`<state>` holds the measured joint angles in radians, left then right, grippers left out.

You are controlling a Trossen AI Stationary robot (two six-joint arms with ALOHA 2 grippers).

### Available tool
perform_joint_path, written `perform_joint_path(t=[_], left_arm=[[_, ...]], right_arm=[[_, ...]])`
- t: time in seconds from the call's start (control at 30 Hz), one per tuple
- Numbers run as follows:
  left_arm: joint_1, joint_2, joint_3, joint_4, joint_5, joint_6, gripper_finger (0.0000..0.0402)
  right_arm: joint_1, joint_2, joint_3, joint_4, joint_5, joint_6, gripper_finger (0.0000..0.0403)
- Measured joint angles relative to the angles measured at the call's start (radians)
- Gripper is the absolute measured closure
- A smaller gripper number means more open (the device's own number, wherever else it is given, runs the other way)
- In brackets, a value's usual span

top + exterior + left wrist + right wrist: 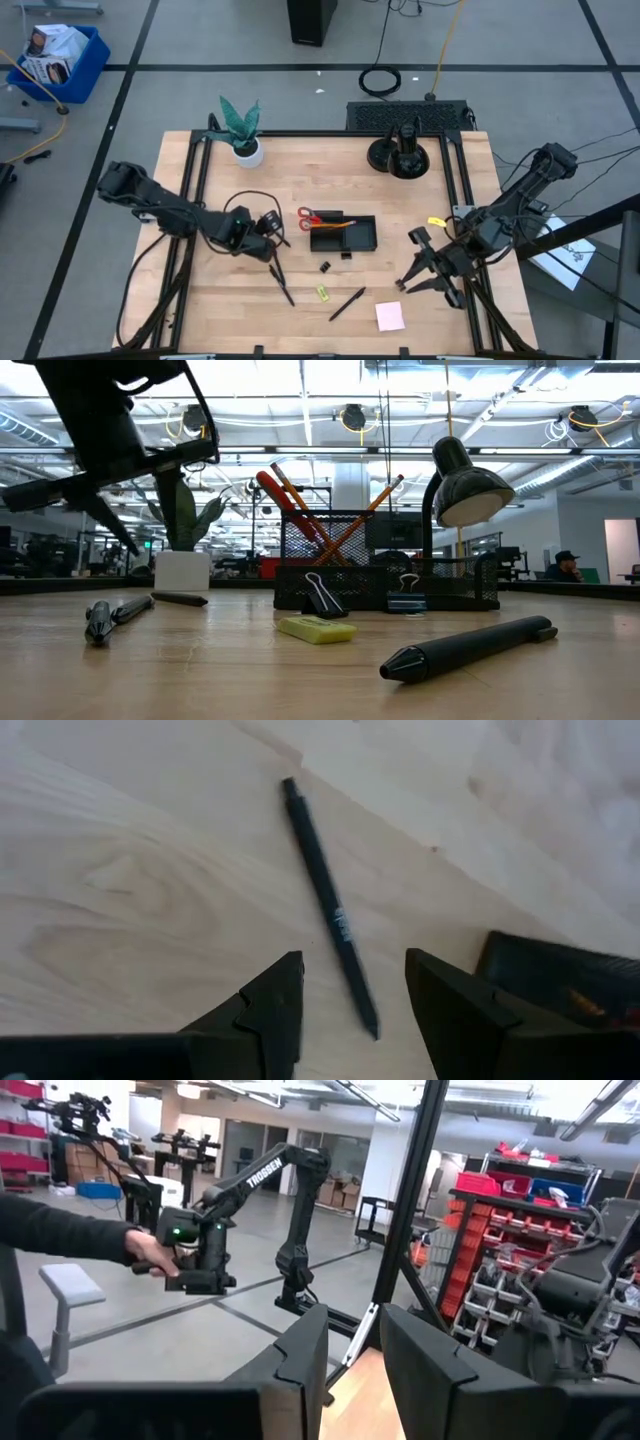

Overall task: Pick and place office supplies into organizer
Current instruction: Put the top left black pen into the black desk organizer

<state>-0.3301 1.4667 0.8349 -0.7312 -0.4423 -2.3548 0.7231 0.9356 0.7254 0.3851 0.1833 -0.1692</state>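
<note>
Left gripper (272, 232) hangs just above the table (200, 310) to the left of the organizer (343, 236), fingers spread with a clear gap and nothing in them. In the left wrist view a black pen (330, 907) lies flat on the wood, its near end between the two fingers (268, 1010), not touched by either. The organizer sits mid-table and already has the scissors (309, 216) and an orange pencil (336, 226) in it; in the low view they stand up tilted out of its mesh. Loose in front of it: a black clip (325, 267), a yellow-green piece (322, 293), another pen (347, 303) lying at an angle, and a pink pad (390, 316) nearer the right front corner. The low view shows a second clip (408, 592) right against the organizer's front. Right gripper (420, 262) waits off near the table's right edge, lifted and pointing out at the room, fingers moderately apart, holding nothing. A person's hand (150, 1252) shows in that view, on another arm far off.
</note>
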Motion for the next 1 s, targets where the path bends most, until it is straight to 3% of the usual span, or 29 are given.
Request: perform_joint_path(t=[0.43,1.0], left_arm=[[0.122,0.0,0.0,0.055,0.082,0.055,0.022],[0.139,0.09,0.0,0.102,0.127,0.018,0.022]], right_arm=[[0.006,0.0,0.0,-0.001,-0.001,-0.03,0.0312],[0.047,0.0,0.0,-0.008,-0.005,-0.03,0.0312]])
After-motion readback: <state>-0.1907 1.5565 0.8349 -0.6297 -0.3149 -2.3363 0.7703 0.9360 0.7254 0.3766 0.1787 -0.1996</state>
